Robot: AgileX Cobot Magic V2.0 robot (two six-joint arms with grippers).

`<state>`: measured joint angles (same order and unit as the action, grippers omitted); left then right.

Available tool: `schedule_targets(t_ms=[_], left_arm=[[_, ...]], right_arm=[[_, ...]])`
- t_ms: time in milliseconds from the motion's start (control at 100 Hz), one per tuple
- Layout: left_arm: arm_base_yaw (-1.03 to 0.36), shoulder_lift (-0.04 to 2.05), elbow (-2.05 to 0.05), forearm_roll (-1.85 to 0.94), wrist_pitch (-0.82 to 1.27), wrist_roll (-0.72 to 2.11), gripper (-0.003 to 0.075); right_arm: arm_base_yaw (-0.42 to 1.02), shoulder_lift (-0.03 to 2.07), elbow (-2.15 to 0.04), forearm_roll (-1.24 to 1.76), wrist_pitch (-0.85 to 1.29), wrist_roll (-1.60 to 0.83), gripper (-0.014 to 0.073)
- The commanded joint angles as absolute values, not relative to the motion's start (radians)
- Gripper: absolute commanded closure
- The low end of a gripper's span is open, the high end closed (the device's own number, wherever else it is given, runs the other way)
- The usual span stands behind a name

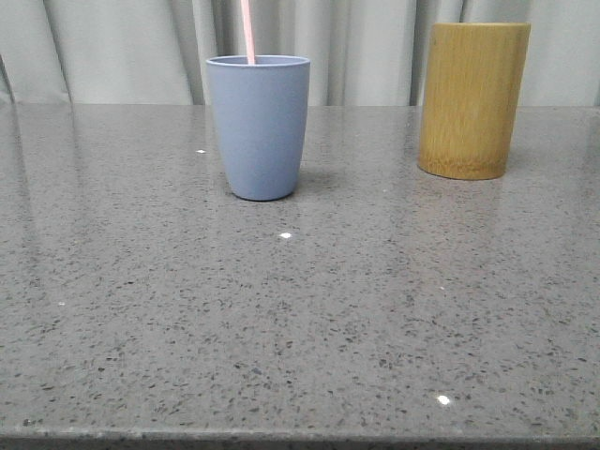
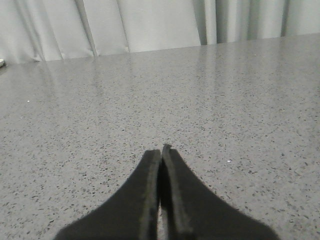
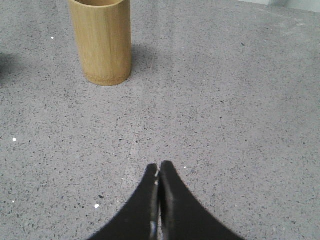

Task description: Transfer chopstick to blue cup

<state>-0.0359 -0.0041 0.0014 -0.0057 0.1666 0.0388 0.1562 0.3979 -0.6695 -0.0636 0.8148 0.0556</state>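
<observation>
A pale pink chopstick (image 1: 248, 31) is standing in the blue cup (image 1: 259, 127), leaning slightly and rising past the top of the front view, so its full length is not showing. Whether one stick or a pair is in there cannot be told. The blue cup is sitting on the grey speckled counter (image 1: 300, 319), well apart from the bamboo cup (image 1: 472, 99), whose inside is partly showing in the right wrist view.

Neither arm is appearing in the front view. The left gripper (image 2: 161, 152) is hanging over bare counter with its jaws pressed together, nothing between them. The right gripper (image 3: 159, 167) is likewise hanging with jaws closed on nothing, the bamboo cup ahead of it.

Judging from this, the transfer looks done or nearly so. A chopstick like this is probably light, stiff and smooth, so it would likely slip or pivot in a loose pinch; the upper shaft, above the rim, seems the best place to grip.
</observation>
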Motion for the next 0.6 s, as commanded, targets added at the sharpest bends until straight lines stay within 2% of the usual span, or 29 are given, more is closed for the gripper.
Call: schedule_targets(t_ms=[0,190,450,590], left_arm=[[-0.036,-0.039,0.011,-0.014,0.081,0.029,0.0739],[-0.036,-0.039,0.011,-0.014,0.081,0.029,0.0739],[-0.036,-0.039,0.011,-0.014,0.081,0.029,0.0739],[-0.036,-0.039,0.011,-0.014,0.081,0.029,0.0739]], right_arm=[[0.152,0.404,-0.692,-0.079,0.75,0.05,0.0662],[0.151,0.328,-0.604,-0.106,0.666,0.047,0.0662],[0.146,0.109,-0.288,-0.106,0.251,0.047,0.0662],[0.119,-0.001,-0.163,-0.089,0.155,0.048,0.0662]])
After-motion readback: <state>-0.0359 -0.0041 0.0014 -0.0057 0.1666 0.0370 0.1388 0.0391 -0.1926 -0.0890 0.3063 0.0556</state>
